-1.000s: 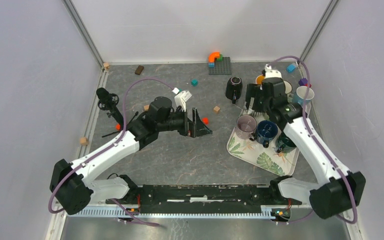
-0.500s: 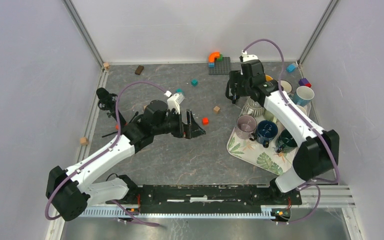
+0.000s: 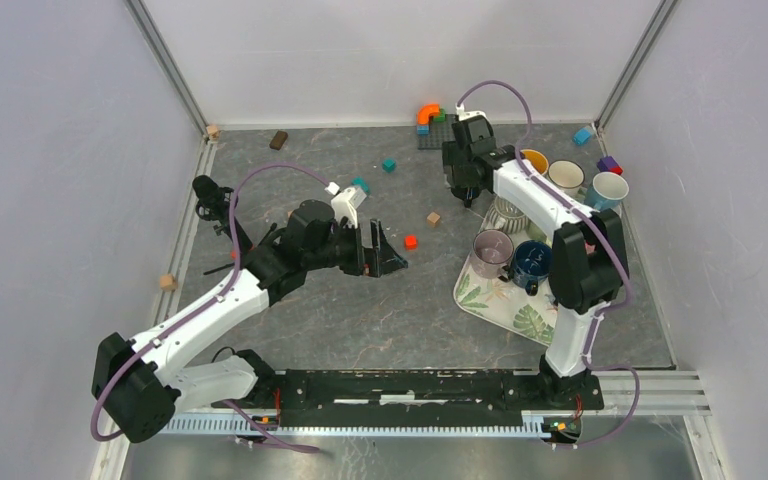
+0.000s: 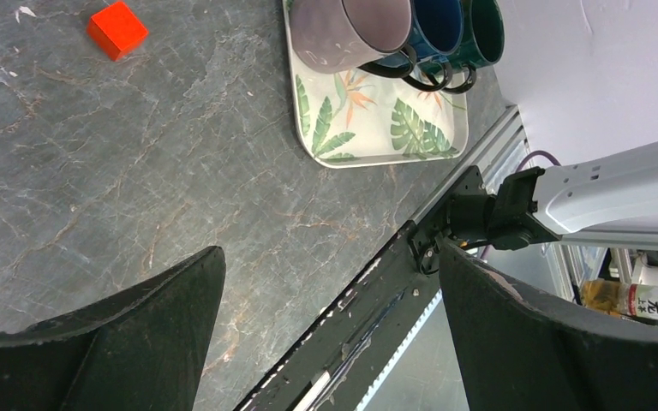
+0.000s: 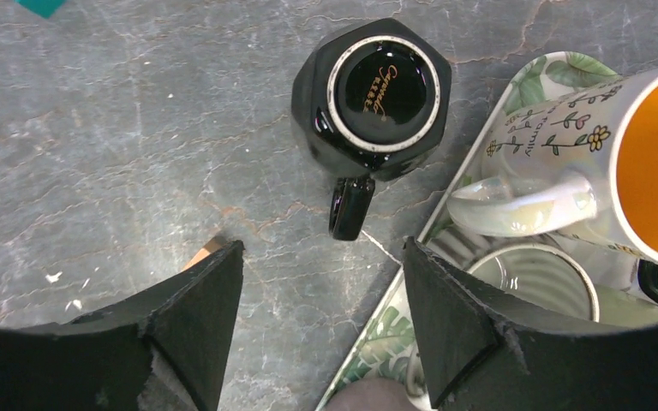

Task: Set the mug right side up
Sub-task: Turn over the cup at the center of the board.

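Right end effector [image 5: 321, 248] swung off tray [image 3: 535, 322], now over inverted black mug [image 5: 371, 94]; jaws narrowing slightly.

Leaf-print tray [image 4: 368, 120], lilac mug [image 4: 351, 30] on it; red cube [image 4: 117, 28] apart

The black faceted mug [image 5: 371, 94] stands upside down on the grey table [image 5: 94, 171]. Its handle sticks out sideways. Gold lettering marks the upturned base.

The desk [image 3: 360, 310] is dark grey and marbled, evenly lit. Pale, plain walls [image 3: 390, 50] close it in at 9, 12 and 3 o'clock, with metal posts [image 3: 170, 65] at 11 and 1. A ribbed metal rail [image 3: 410, 425] runs along 6 o'clock.
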